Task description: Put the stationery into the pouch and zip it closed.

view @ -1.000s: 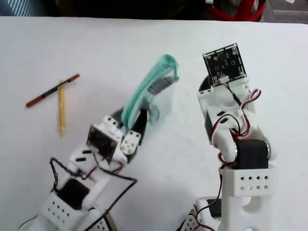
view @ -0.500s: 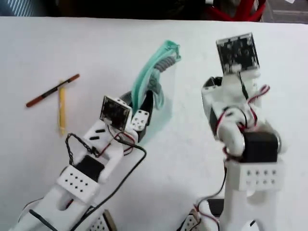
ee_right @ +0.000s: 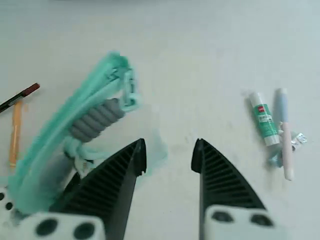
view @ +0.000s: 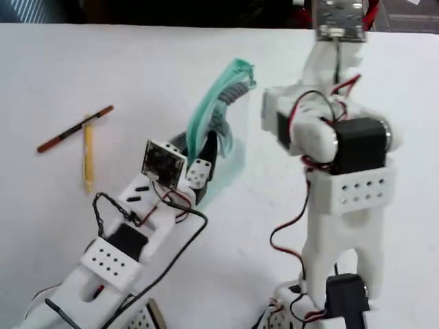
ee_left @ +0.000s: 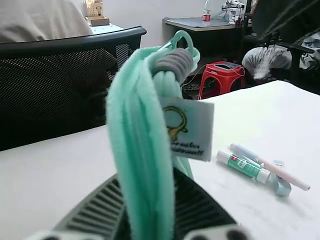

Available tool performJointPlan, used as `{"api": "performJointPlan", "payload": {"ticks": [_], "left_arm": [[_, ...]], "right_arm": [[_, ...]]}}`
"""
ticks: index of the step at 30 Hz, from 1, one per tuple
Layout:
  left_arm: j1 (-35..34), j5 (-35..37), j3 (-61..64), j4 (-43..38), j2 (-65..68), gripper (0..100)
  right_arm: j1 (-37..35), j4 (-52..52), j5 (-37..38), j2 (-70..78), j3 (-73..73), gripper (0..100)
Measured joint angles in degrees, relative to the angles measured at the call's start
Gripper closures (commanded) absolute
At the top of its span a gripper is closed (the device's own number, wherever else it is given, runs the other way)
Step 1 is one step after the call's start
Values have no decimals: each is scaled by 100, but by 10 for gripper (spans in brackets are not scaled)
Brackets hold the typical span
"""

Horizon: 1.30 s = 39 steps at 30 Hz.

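The pouch [ee_left: 140, 150] between the jaws of the left gripper [ee_left: 145, 215] looks like soft, fuzzy matt cloth, with a smooth paper tag [ee_left: 187, 127]. The fingers [ee_left: 95, 212] are ribbed matt black plastic.

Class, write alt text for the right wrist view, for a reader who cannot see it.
The right gripper hangs open above a white table. To one side is a mint-green pouch with an orange pen beyond it; to the other lie a glue stick and a pale pen.
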Motion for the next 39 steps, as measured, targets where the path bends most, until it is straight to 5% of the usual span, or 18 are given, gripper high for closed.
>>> {"api": "performJointPlan", "payload": {"ticks": [12, 19, 39], "left_arm": [[105, 0, 149, 9, 0, 917], [105, 0, 149, 9, 9, 917], [149, 0, 149, -9, 53, 915]], "right_arm": [[-1389, -325, -290, 0, 0, 843], [-1292, -510, -1451, 44, 308, 843], [-299, -853, -1468, 70, 774, 844]]}}
